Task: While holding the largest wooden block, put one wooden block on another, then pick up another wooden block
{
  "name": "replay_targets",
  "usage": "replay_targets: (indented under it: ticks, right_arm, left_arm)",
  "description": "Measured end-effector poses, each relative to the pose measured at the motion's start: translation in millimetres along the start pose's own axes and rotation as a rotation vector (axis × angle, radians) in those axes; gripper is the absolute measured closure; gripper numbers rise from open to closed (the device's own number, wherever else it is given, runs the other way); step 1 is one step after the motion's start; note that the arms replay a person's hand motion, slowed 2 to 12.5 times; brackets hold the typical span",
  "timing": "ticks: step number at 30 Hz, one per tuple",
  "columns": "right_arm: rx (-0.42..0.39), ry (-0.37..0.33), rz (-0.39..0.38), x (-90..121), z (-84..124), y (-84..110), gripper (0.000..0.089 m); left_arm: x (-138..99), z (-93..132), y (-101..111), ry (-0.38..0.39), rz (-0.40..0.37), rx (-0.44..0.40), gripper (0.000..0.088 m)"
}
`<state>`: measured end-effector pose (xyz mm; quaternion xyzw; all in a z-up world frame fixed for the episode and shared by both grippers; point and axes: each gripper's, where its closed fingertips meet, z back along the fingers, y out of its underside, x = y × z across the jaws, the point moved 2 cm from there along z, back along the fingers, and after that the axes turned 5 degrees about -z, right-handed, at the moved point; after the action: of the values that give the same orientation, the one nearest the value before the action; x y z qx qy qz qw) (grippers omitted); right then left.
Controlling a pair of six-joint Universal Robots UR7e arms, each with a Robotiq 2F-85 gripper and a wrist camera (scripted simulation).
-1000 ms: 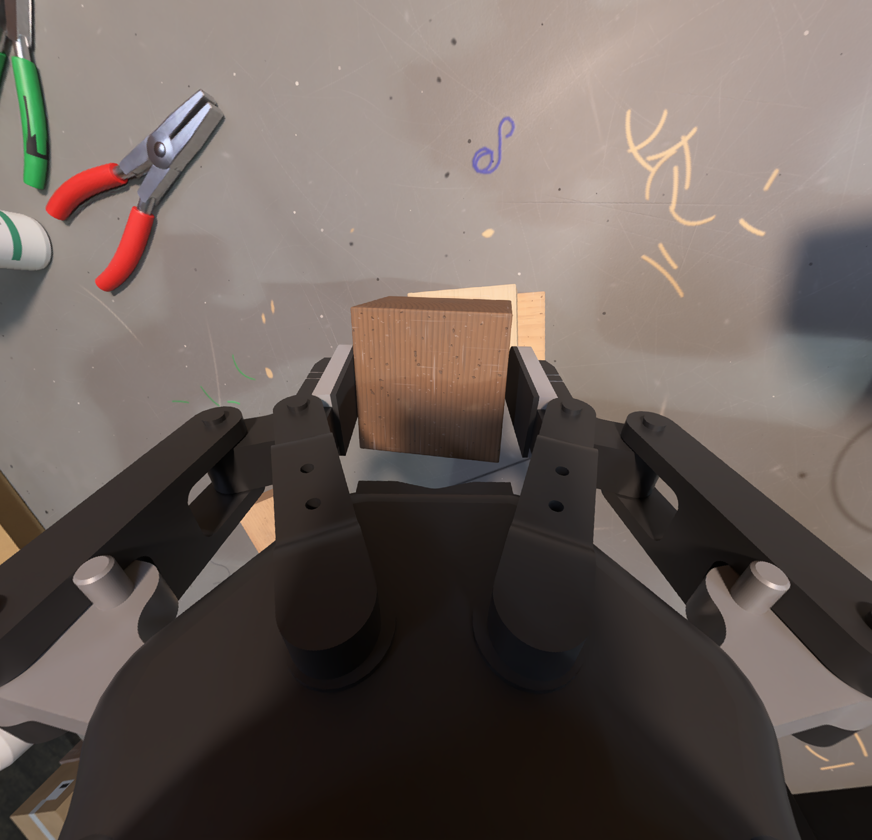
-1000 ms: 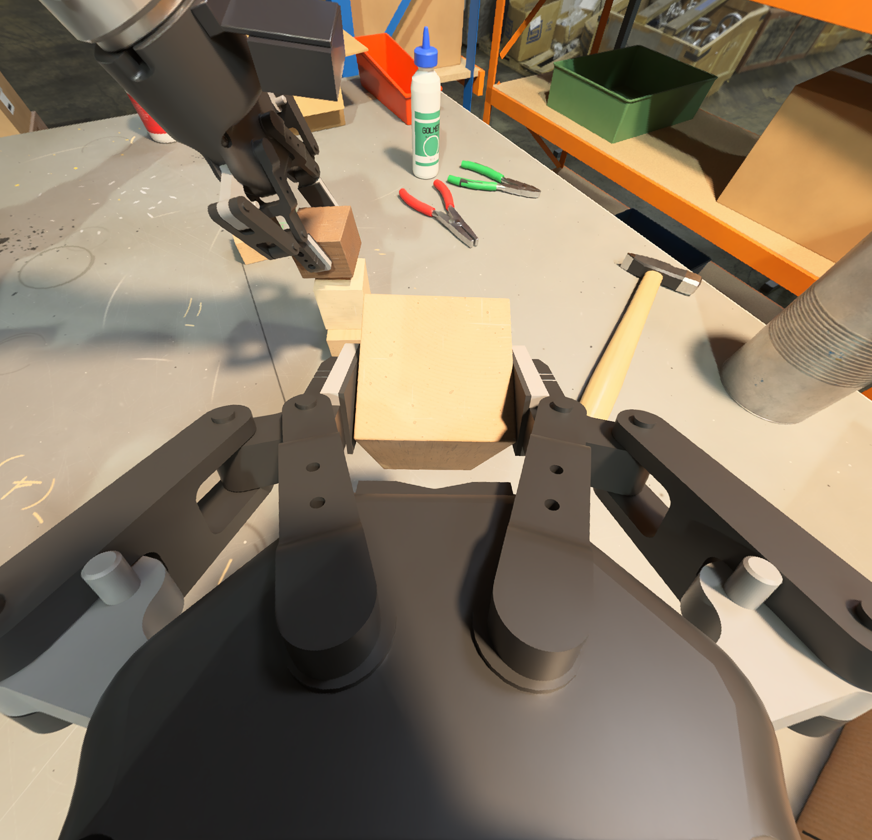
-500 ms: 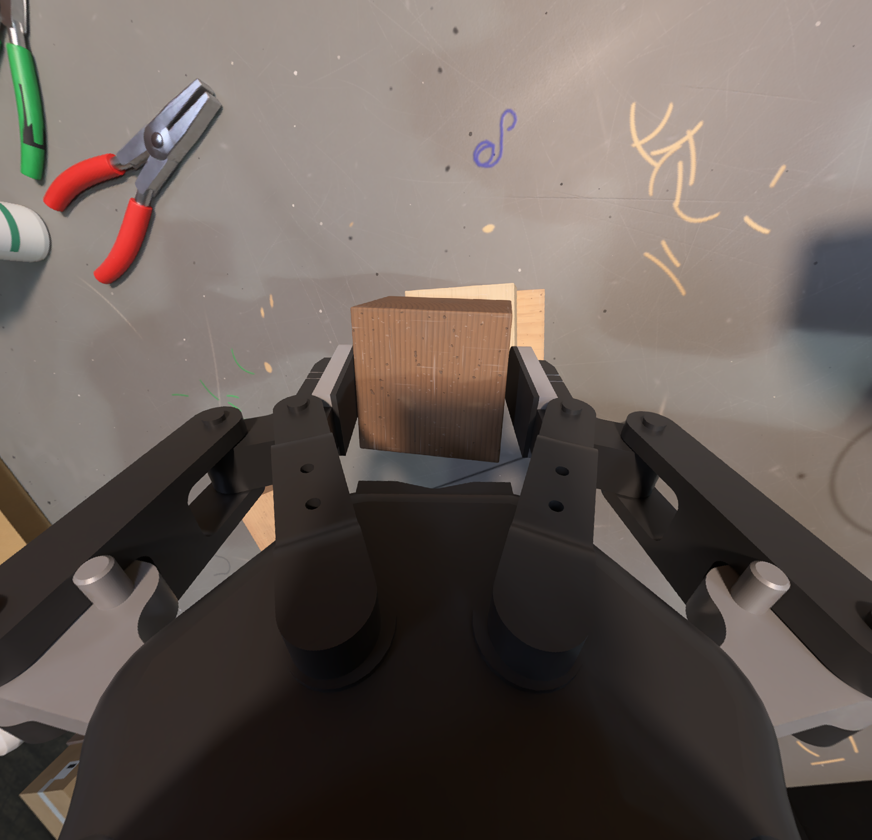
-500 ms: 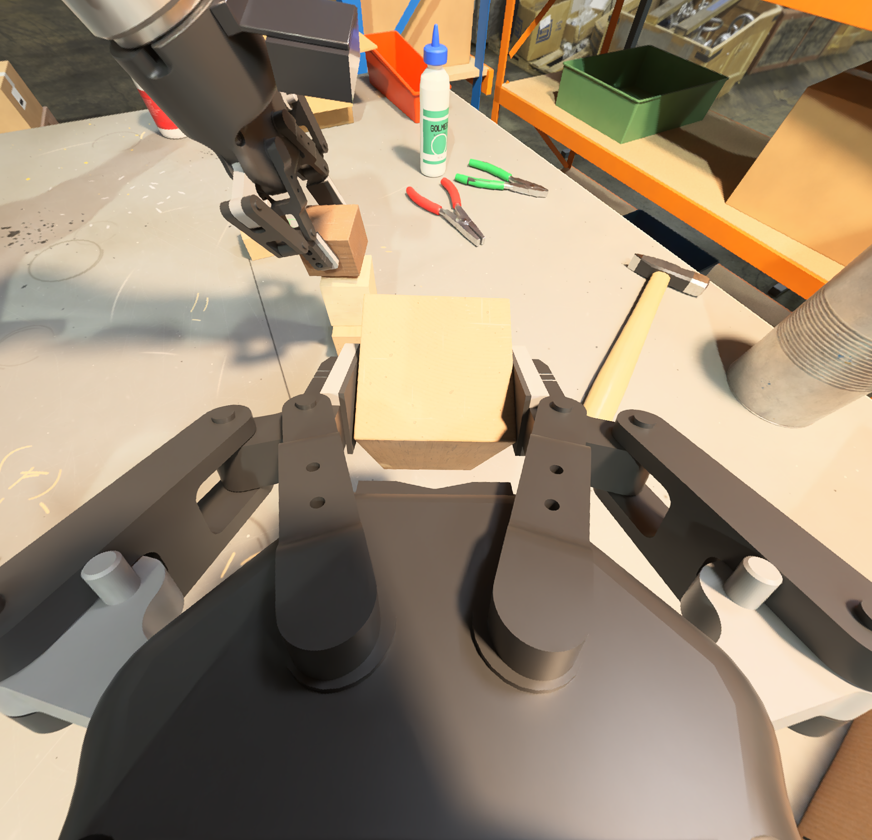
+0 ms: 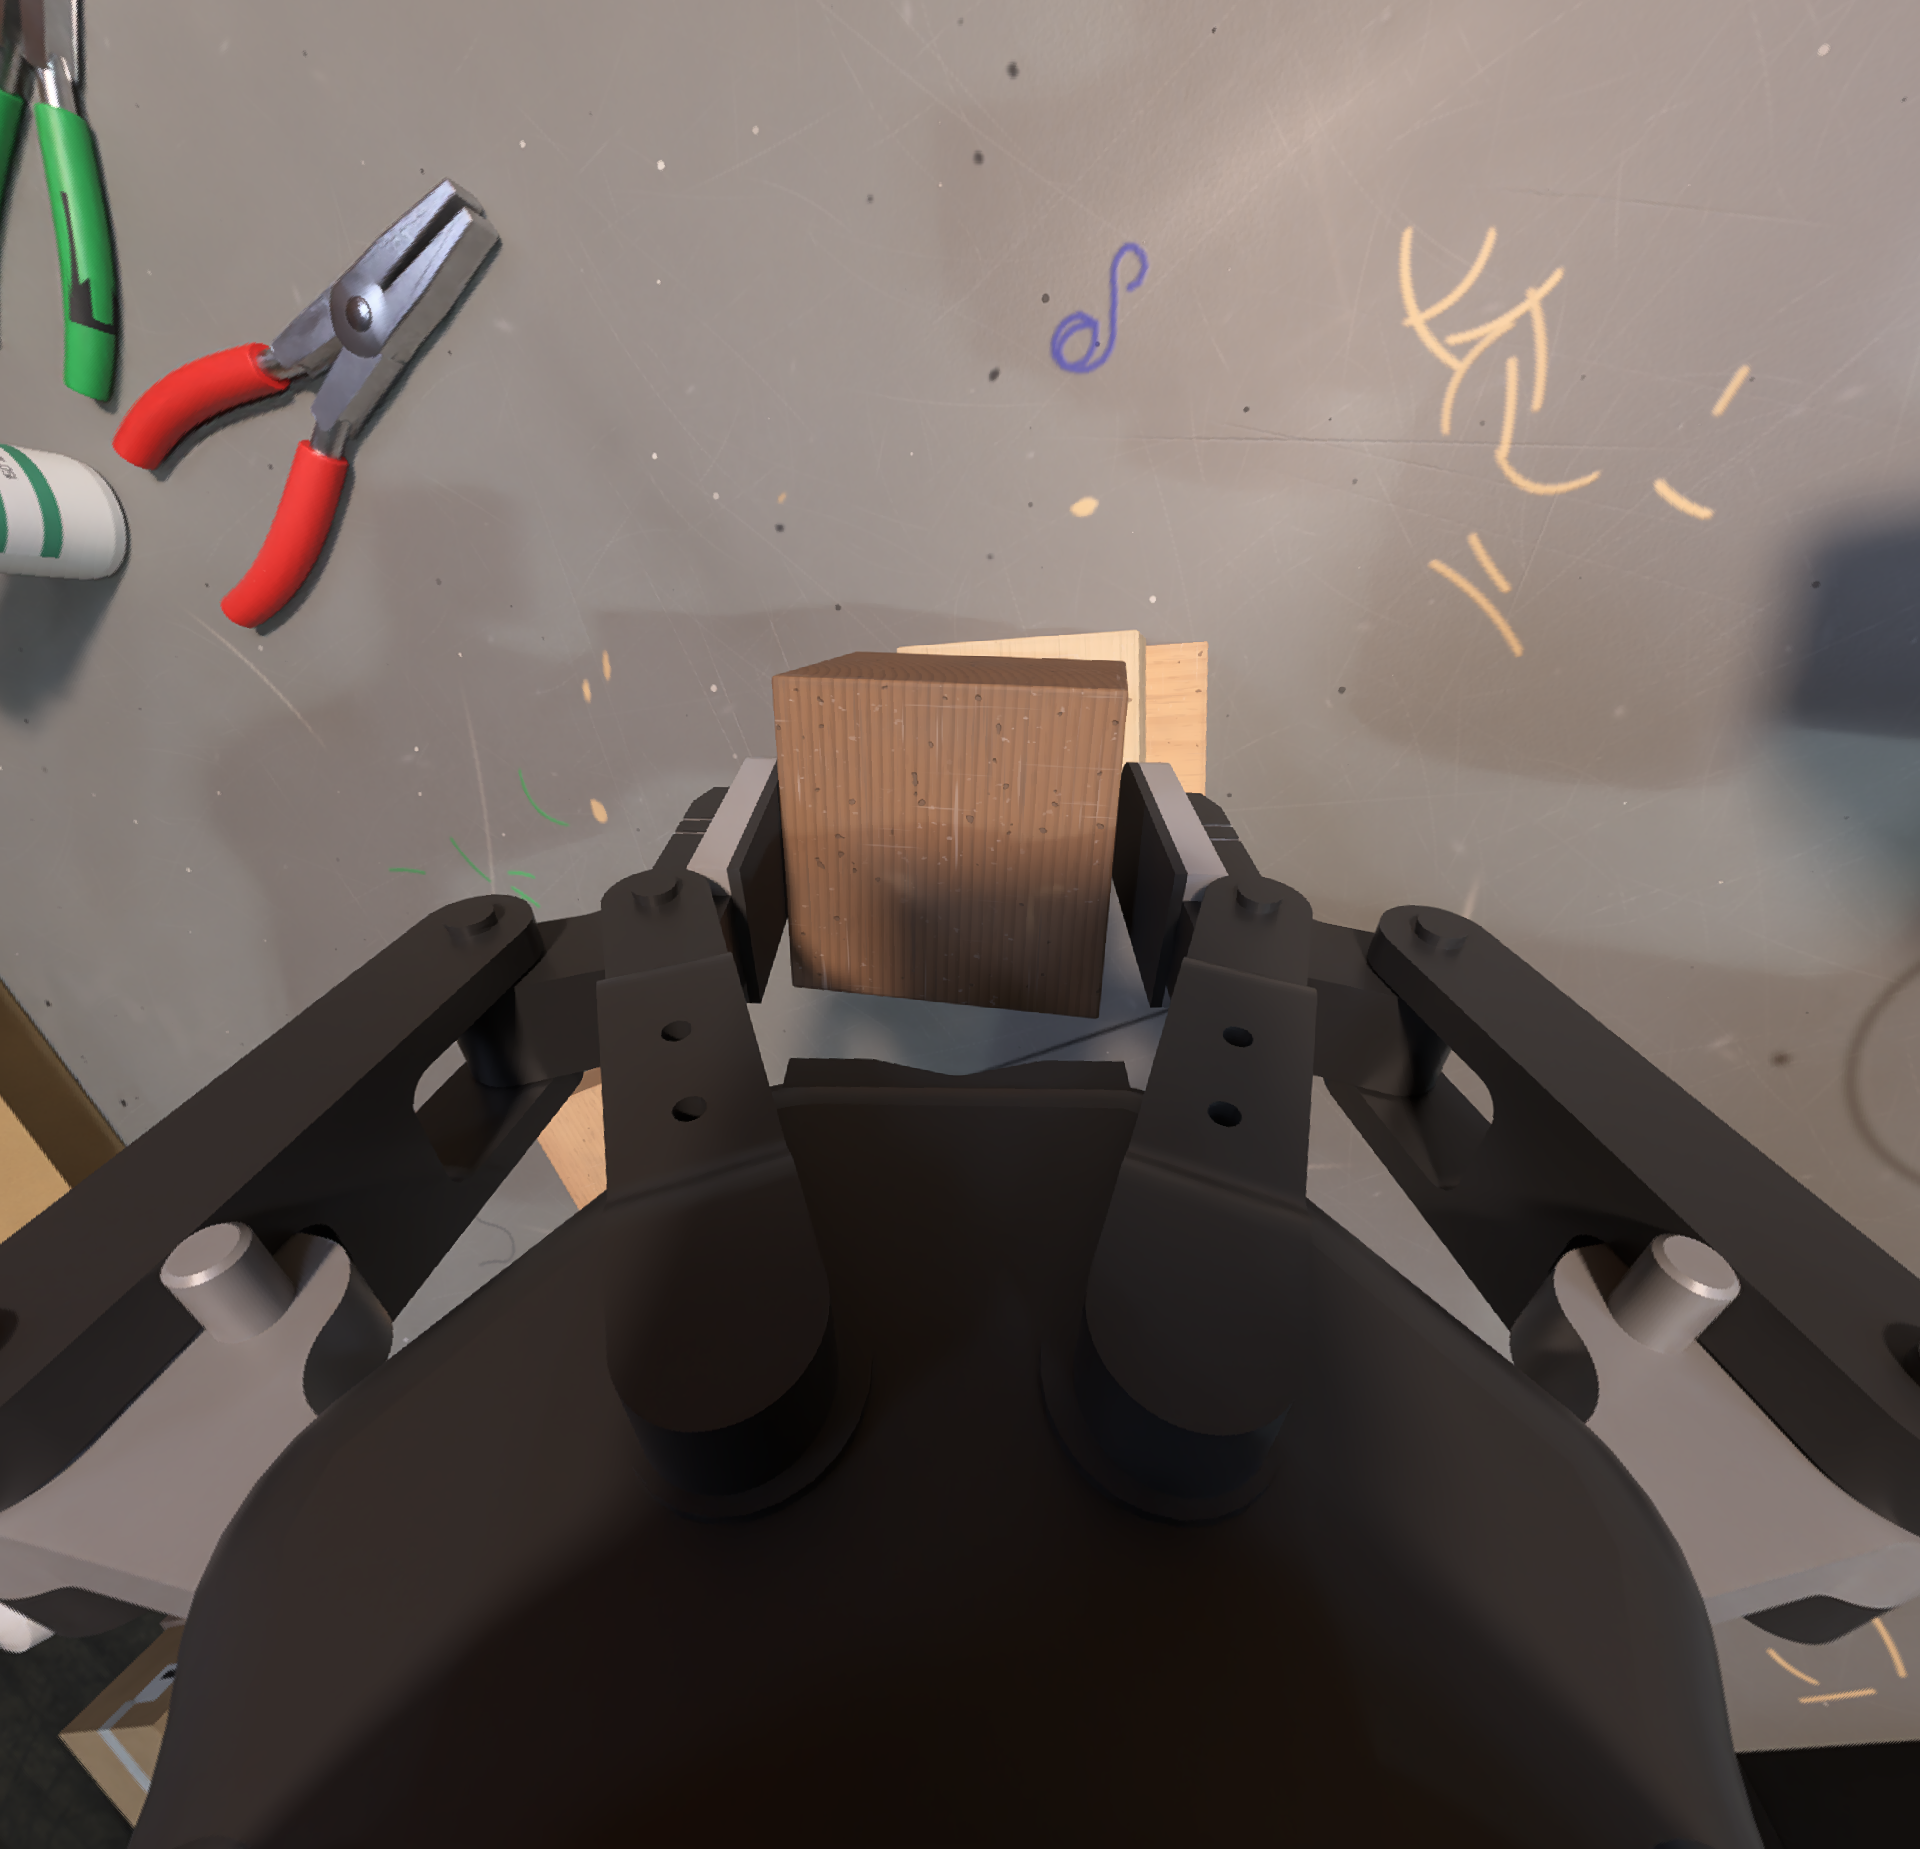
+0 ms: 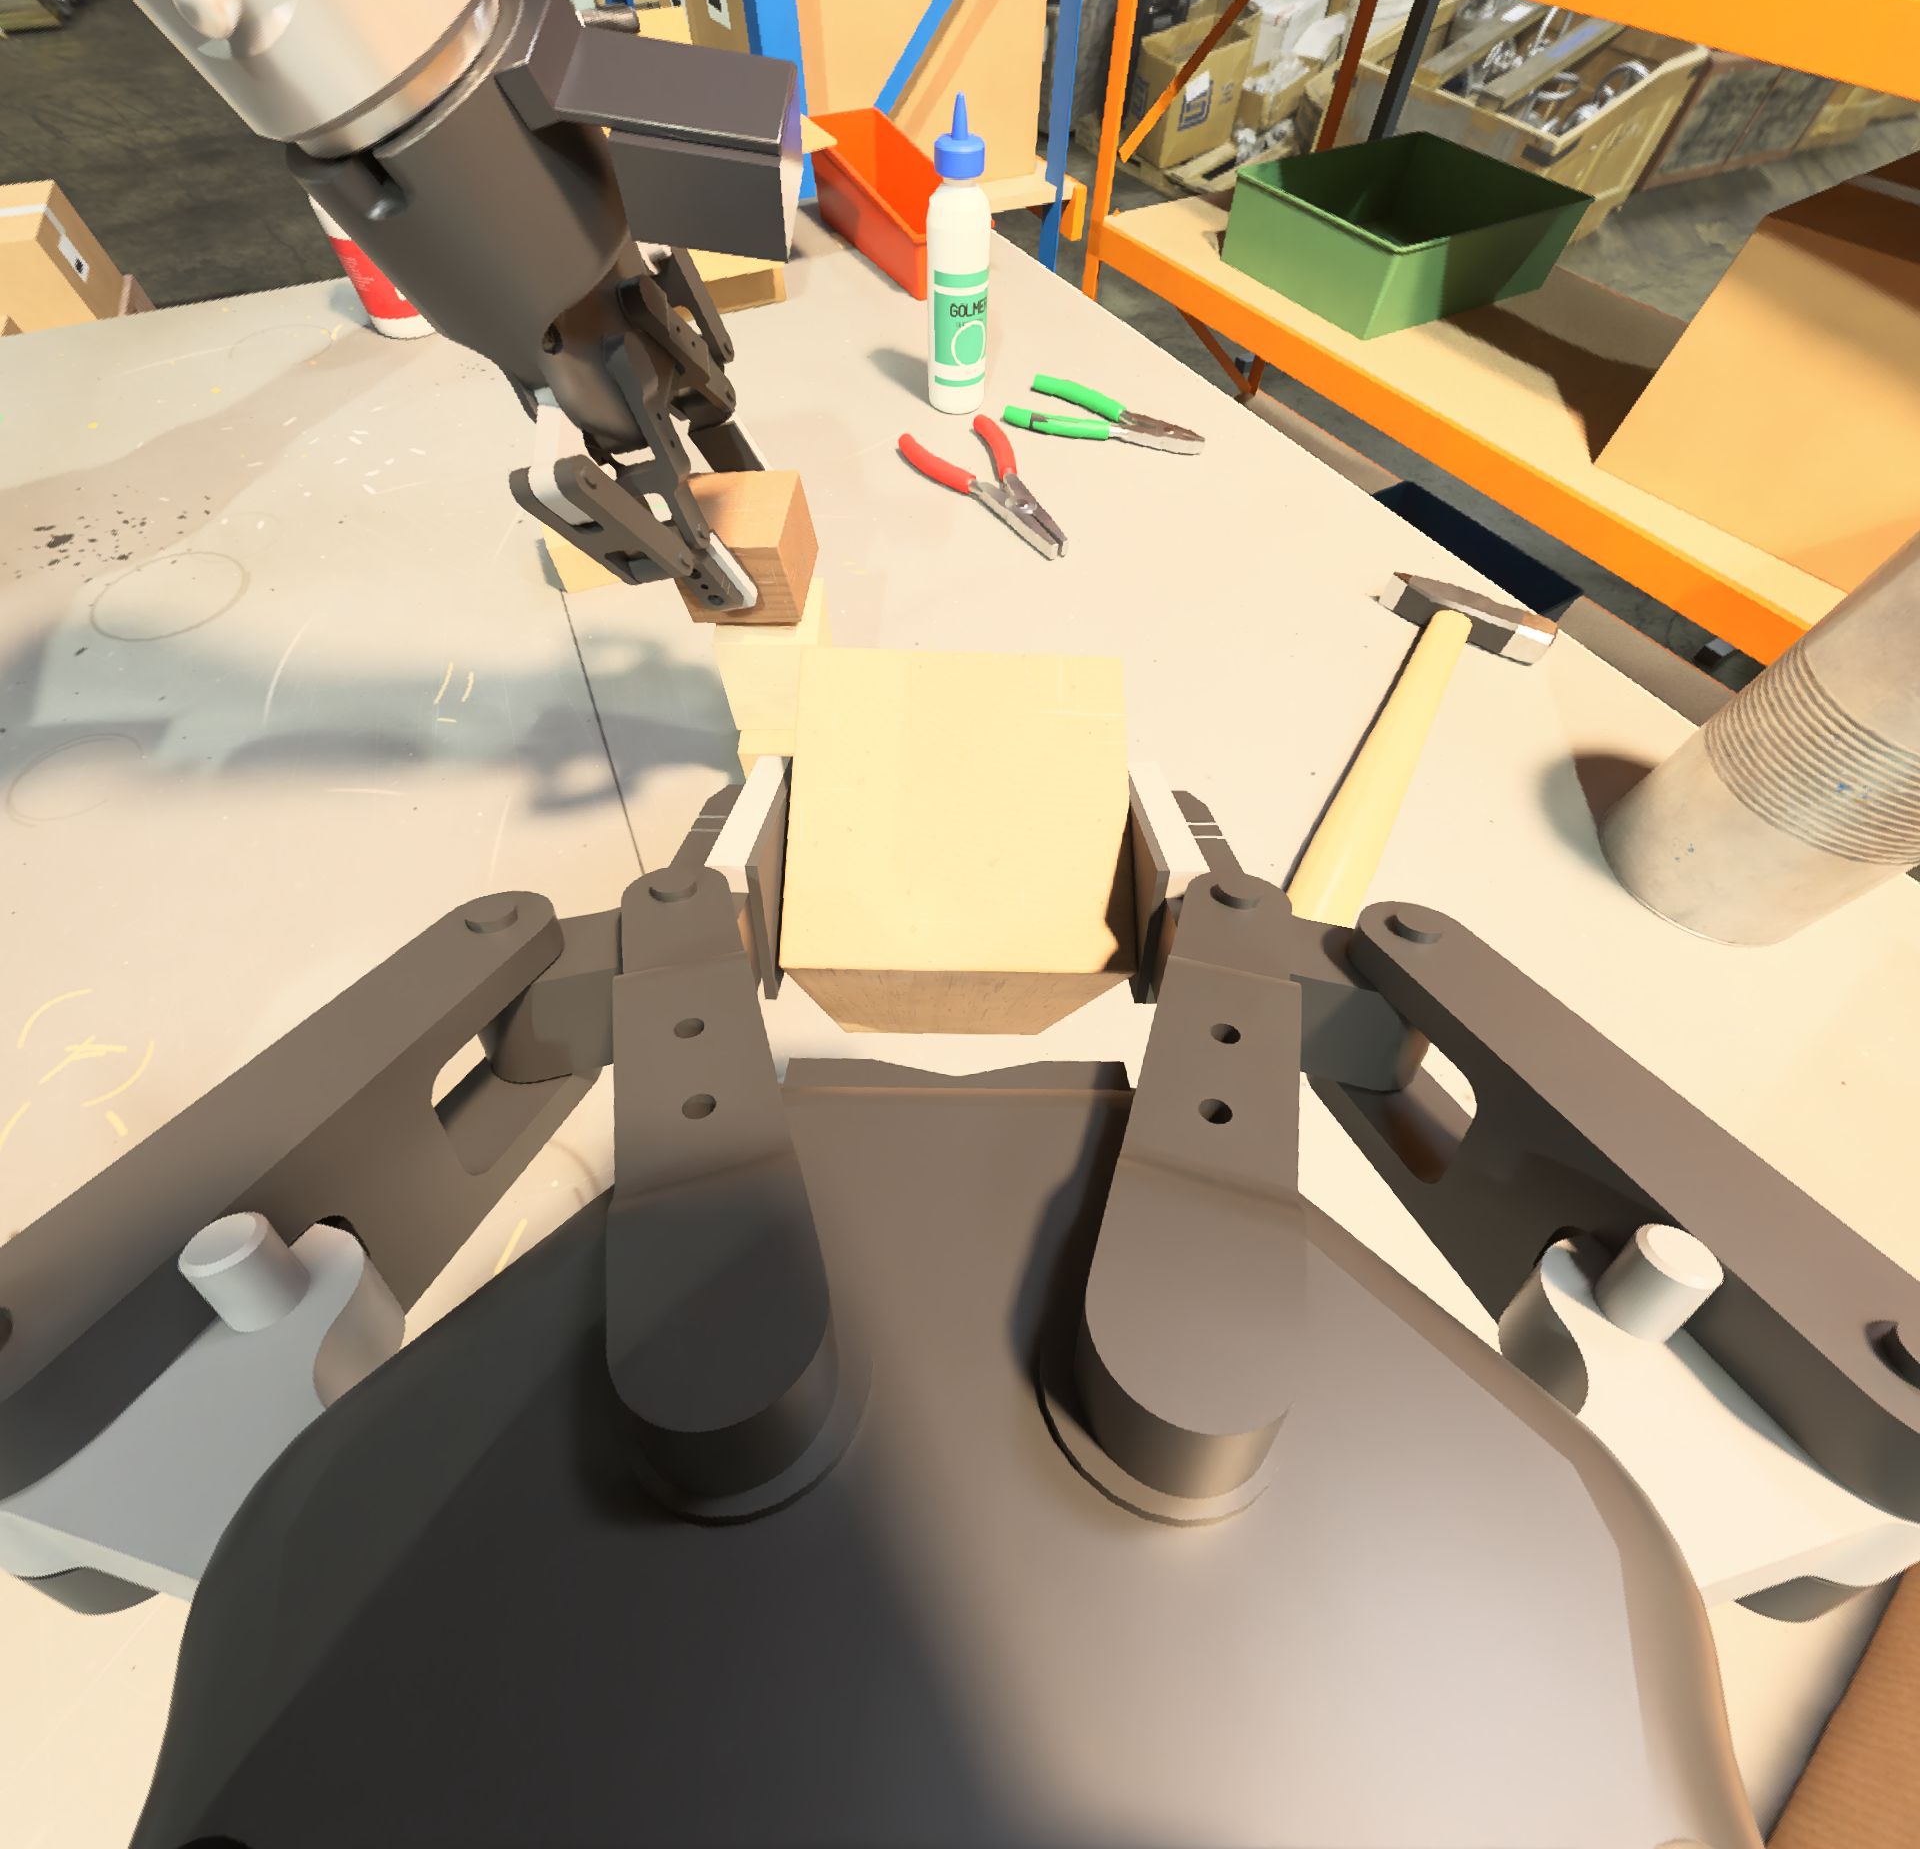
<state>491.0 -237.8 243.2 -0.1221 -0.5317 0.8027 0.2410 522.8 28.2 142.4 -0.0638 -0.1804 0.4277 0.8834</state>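
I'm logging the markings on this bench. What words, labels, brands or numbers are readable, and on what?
White glue bottle: print on its green label is readable, but I don't copy out writing.
Red-and-white cup: faint lettering, too blurred to read.
Cardboard box on the shelving: a sticker, too small to read.
Table: only scribbles, no words.

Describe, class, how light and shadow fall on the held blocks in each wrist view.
Left wrist view: the brown block is lit on its upper face and shadowed lower down. Right wrist view: the pale block is brightly and warmly lit, its underside dark; the left gripper casts a shadow on the table.
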Motion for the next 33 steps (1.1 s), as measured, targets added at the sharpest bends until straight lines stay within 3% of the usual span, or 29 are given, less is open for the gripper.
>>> replay_targets:
  ticks: [33]
  right_arm:
    - [0.01,-0.006,-0.006,-2.1,-1.6,1.7,0.0392]
  left_arm:
    - [2.8,-6.8,3.4,-0.01,-0.009,0.029,0.0339]
